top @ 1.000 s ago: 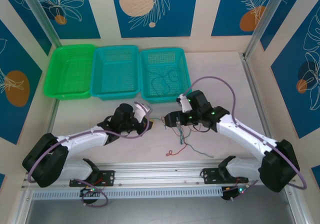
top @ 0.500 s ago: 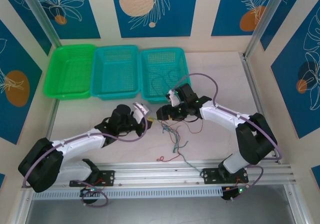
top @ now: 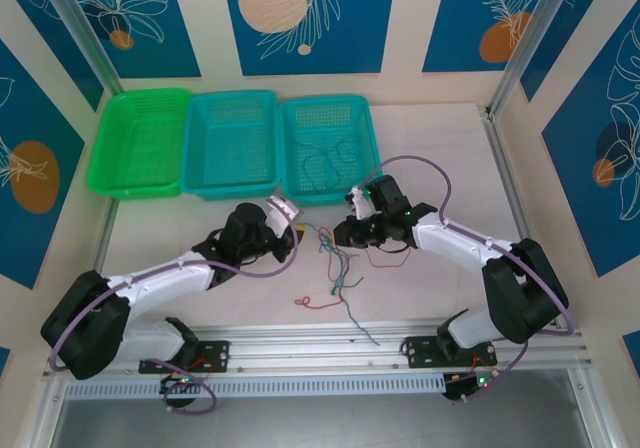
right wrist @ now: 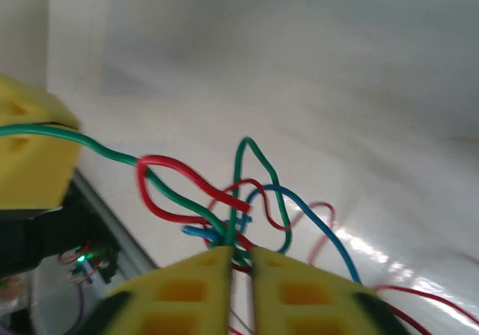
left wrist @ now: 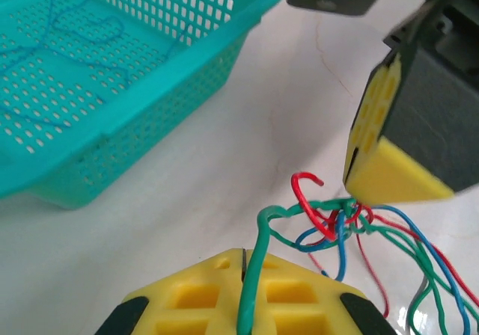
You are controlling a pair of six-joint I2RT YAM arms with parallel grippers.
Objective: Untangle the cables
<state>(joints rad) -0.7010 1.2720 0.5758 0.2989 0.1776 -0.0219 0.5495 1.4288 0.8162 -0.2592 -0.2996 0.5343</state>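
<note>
Near the table's centre, just toward six o'clock from the teal perforated plastic basket (left wrist: pixel 157 111), sits the knot of thin green, red and blue wires (top: pixel 335 258). Its loose tails trail toward five o'clock over the white tabletop (top: pixel 440 148).

Left gripper (left wrist: pixel 243 260), at nine o'clock of the knot, has its yellow pads pressed together on a single green strand (left wrist: pixel 262 234) leading out of it. At three o'clock, the right gripper (right wrist: pixel 241 256) has pads standing almost together, with green and red strands running into the narrow slot between them, but it is not yet pinching the knot itself.

A few hair-thin wires (top: pixel 325 153) already lie inside the basket, so part of the sorting looks done. Most of it remains, though: the colours are twisted round one another, and each strand has yet to be drawn free.
</note>
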